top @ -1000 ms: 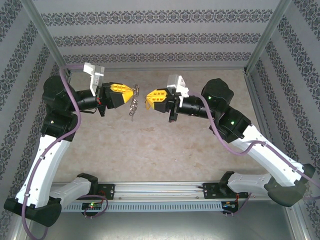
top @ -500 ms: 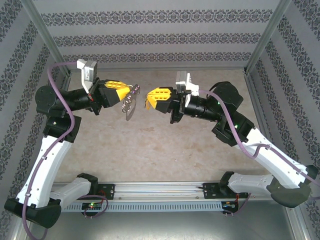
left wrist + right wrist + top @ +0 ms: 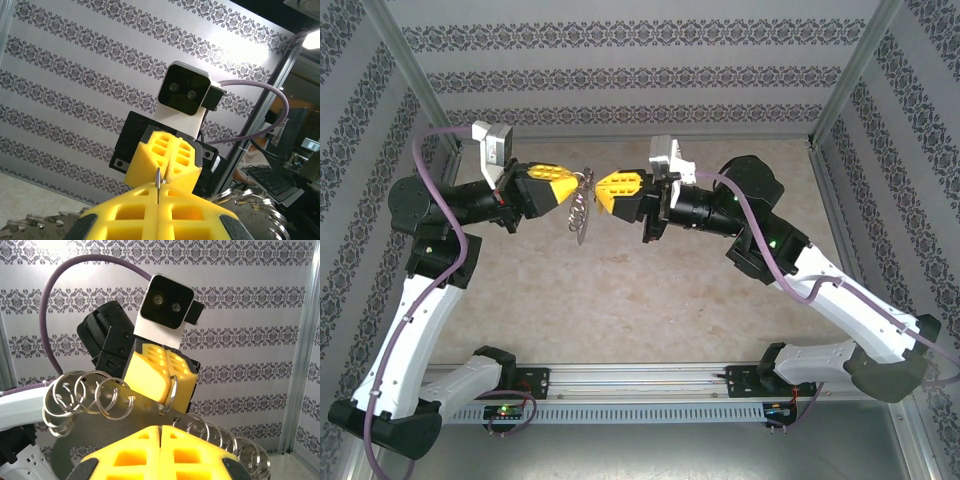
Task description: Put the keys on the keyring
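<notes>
Just below the left fingers (image 3: 555, 186), which clamp the keyring (image 3: 172, 388), the keys (image 3: 580, 218) hang above the counter (image 3: 650, 290); the right fingers (image 3: 617, 190), pressed together, face them tip to tip.

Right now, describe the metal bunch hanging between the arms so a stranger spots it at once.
Over the beige table, two yellow-tipped arms face nose to nose. From the left gripper, fingers shut, hangs the keyring, a silvery string of small rings. It alone is thin, shiny and dangling; its neighbours are chunky yellow plastic.
</notes>
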